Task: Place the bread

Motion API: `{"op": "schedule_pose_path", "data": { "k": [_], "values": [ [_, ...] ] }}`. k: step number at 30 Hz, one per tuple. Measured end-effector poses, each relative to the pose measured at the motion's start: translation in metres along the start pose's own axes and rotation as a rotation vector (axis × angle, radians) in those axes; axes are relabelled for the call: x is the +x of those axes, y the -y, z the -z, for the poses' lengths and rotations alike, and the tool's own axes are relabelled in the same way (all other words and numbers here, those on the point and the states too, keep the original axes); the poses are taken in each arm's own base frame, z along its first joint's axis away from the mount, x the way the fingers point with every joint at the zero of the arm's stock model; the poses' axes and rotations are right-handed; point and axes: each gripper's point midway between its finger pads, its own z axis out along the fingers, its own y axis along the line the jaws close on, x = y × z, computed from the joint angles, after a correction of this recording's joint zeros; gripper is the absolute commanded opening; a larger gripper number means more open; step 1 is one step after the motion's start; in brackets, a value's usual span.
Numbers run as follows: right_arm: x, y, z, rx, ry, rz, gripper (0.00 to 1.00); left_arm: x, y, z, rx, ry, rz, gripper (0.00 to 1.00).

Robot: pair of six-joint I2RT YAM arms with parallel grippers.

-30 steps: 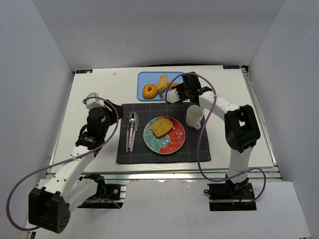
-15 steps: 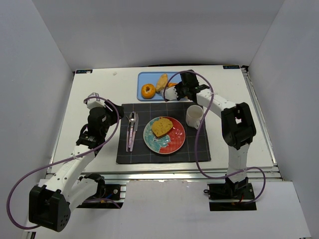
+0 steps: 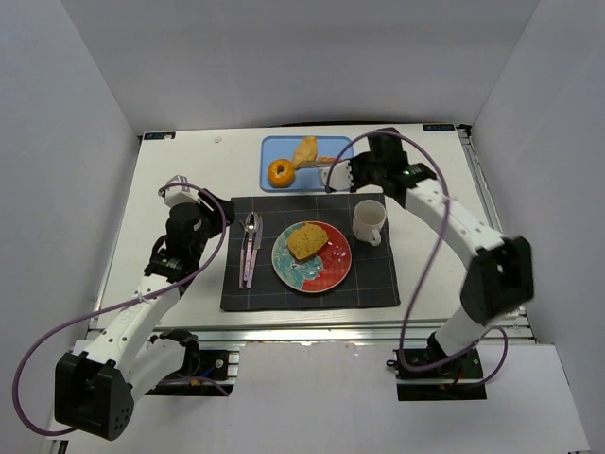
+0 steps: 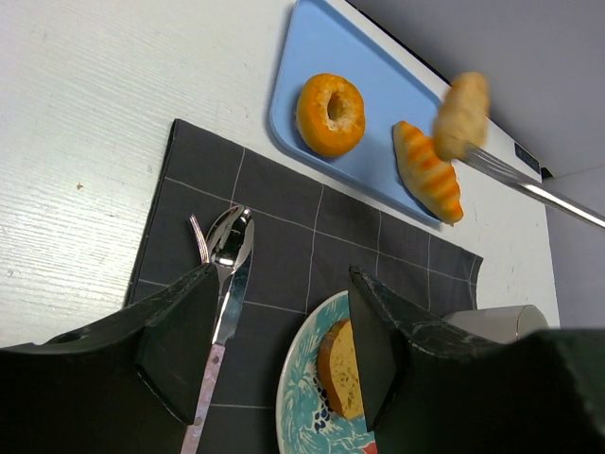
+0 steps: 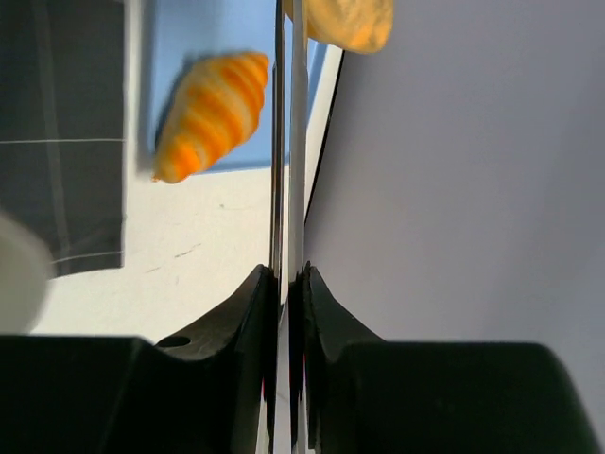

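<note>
From above: right gripper (image 3: 335, 176) closed narrow on slim metal tongs (image 3: 319, 164). Golden roll-like bread piece (image 3: 305, 150) pinched at the far tong tips, well beyond the jaws, over the light-blue rectangular tray (image 3: 269, 149). Squarish brown-crusted bread slice (image 3: 307, 240) well apart from those jaws, on the red-and-teal round plate (image 3: 331, 272).

From the left wrist: left gripper (image 4: 279, 288) wide, holding nothing. Slice low between the jaws, partly hidden by one finger. Roll far ahead, near the ridged orange croissant (image 4: 427, 170) and the glazed ring donut (image 4: 330, 113).

From the right wrist: fingers (image 5: 248, 312) nearly together on the tong blades, roll straight ahead at their tips.
</note>
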Motion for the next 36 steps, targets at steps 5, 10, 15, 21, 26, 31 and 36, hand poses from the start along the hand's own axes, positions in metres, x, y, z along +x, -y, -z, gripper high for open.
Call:
{"op": "schedule_pose_path", "data": {
  "k": [5, 10, 15, 21, 26, 31, 36],
  "values": [
    [-0.039, -0.018, 0.073, 0.016, 0.122, -0.013, 0.04, 0.0, 0.0, 0.0, -0.001, -0.001, 0.0, 0.67],
    [-0.079, -0.098, 0.104, -0.144, 0.238, -0.013, 0.07, 0.001, -0.001, 0.0, -0.002, -0.003, -0.001, 0.67],
    [-0.089, -0.152, 0.129, -0.276, 0.266, -0.042, 0.1, 0.001, 0.0, 0.0, -0.001, -0.003, -0.001, 0.67],
    [-0.088, -0.175, 0.137, -0.299, 0.26, -0.064, 0.24, 0.002, 0.0, 0.0, 0.003, -0.008, 0.0, 0.67],
    [-0.085, -0.194, 0.133, -0.343, 0.249, -0.066, 0.39, 0.002, 0.0, 0.001, 0.0, -0.01, 0.0, 0.67],
    [-0.086, -0.193, 0.136, -0.332, 0.252, -0.06, 0.47, -0.002, 0.002, 0.006, 0.008, 0.001, 0.01, 0.67],
    [-0.086, -0.193, 0.143, -0.325, 0.255, -0.056, 0.47, -0.004, 0.004, 0.008, 0.015, 0.008, 0.015, 0.67]
  ]
}}
